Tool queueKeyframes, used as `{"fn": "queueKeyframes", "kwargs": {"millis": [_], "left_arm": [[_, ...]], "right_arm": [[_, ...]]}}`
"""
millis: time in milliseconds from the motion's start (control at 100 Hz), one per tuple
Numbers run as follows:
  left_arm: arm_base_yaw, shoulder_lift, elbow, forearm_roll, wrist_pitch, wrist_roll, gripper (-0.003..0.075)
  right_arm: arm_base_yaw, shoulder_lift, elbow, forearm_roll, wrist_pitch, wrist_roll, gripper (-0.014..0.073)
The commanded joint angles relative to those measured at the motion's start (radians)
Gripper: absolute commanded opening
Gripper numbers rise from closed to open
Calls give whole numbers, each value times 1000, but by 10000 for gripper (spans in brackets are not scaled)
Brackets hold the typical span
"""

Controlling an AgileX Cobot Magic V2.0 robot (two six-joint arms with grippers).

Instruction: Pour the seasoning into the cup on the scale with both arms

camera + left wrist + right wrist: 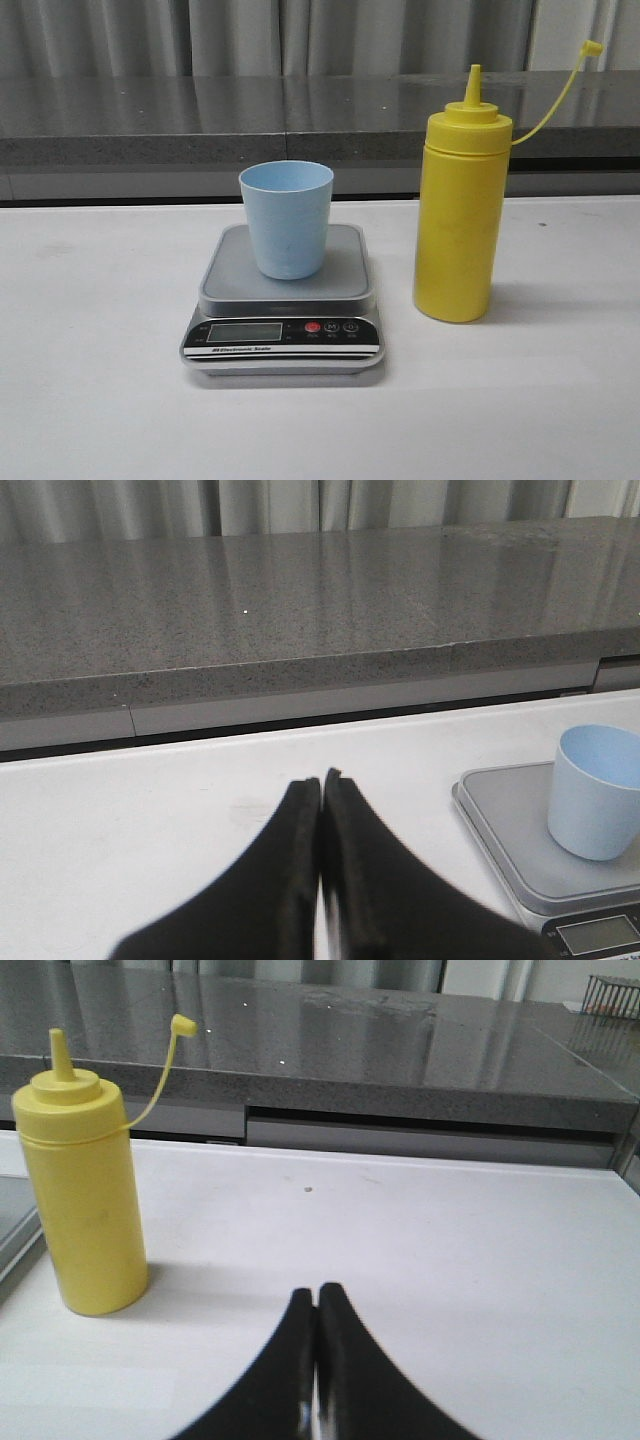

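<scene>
The pale blue cup point(286, 218) stands upright on the grey platform of the scale point(284, 300), mid-table. To its right the yellow seasoning bottle point(461, 215) stands upright with its cap off, dangling on the tether point(592, 46). Neither arm shows in the front view. In the left wrist view my left gripper point(321, 780) is shut with nothing in it, over bare table, apart from the cup point(598, 790) and the scale point(510, 830). The right wrist view has my right gripper point(317, 1295) shut and empty over the table, apart from the bottle point(85, 1200).
A dark grey stone ledge point(300, 120) runs along the back of the white table point(90, 400), with curtains behind it. A wire rack point(612, 995) sits far back on the ledge in the right wrist view.
</scene>
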Motion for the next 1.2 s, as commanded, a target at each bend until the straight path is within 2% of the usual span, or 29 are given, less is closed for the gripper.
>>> {"fn": "queueKeyframes", "kwargs": {"millis": [0, 400, 1190], "left_arm": [[0, 3, -25, 0, -81, -12, -20], [0, 3, -25, 0, -81, -12, -20], [0, 3, -25, 0, -81, -12, -20]], "right_arm": [[-17, -21, -2, 4, -123, -21, -68], [-17, -21, 136, -37, -309, -13, -68], [-17, -21, 134, -37, -293, -12, -68]]}}
